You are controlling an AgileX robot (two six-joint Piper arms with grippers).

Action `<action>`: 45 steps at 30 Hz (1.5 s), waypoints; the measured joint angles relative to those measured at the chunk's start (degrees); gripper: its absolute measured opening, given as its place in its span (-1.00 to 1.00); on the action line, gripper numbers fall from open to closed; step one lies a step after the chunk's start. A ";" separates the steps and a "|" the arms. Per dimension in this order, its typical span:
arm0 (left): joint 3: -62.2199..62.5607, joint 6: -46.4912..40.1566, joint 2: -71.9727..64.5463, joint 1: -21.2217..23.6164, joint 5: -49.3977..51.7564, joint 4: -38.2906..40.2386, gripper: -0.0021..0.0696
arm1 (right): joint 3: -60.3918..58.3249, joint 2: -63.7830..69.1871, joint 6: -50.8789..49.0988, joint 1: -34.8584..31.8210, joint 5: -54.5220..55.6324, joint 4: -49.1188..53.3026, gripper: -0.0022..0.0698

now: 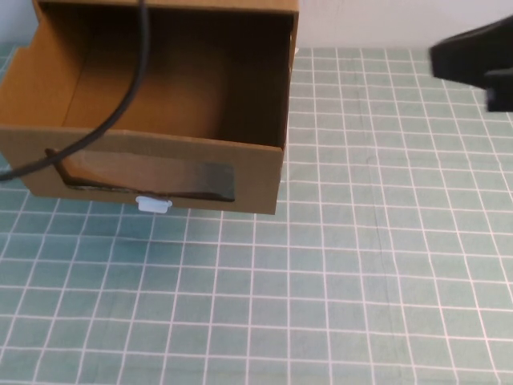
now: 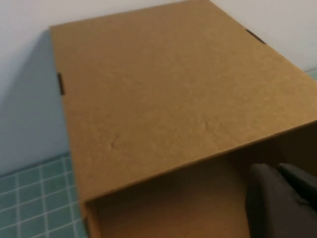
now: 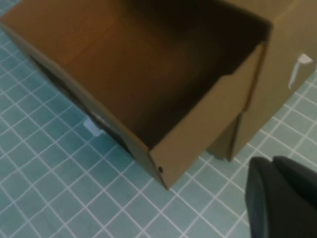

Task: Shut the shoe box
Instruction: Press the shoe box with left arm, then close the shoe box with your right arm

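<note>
Filling the far left of the green gridded table [image 1: 385, 273], the shoe box [image 1: 160, 96] stands with its drawer pulled well out toward the near side, the inside bare and brown. Its outer sleeve reaches back to the white wall [image 1: 385, 24], which would brace it against a push. The drawer front faces near, with the dark clear window [image 1: 152, 180] across it and the small white pull tab [image 1: 153, 204] just below, hanging over the table. Closing looks not yet begun; it likely calls for a flat push on that front panel, away toward the wall.

The right gripper [image 1: 481, 60] hovers at the far right, well apart from the box and above the table. Its wrist view looks down into the open drawer from the right corner, but I cannot tell whether its fingers are parted. The left gripper [image 2: 282, 198] is above the sleeve's top near the drawer's opening. Only a dark edge of it shows, so its state cannot be told either. A black cable [image 1: 120, 104] curves across the high view over the drawer, presumably the left arm's lead.
</note>
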State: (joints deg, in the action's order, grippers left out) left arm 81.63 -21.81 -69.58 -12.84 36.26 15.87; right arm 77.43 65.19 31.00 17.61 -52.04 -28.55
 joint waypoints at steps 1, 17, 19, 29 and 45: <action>2.12 -1.74 -2.14 0.00 1.65 2.15 -0.96 | 0.55 0.54 0.25 1.90 0.52 0.85 -0.98; 27.09 -10.87 -28.00 3.08 19.81 22.78 -0.96 | 1.04 10.87 -16.85 37.16 3.72 41.23 -0.98; 28.49 -11.12 -30.39 4.71 20.98 25.41 -0.96 | 1.04 12.33 -20.10 40.69 4.32 45.94 -0.98; 28.86 -10.99 -35.49 6.47 23.06 26.76 -0.96 | 1.04 21.70 -20.67 47.80 18.01 46.77 -0.98; 29.55 -10.69 -38.97 6.60 20.49 30.48 -0.96 | 1.04 31.39 -22.02 52.10 20.22 62.25 -0.98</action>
State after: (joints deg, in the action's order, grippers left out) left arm 111.18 -32.50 -108.55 -6.24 56.75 46.35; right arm 78.47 96.57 8.98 69.71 -31.82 33.70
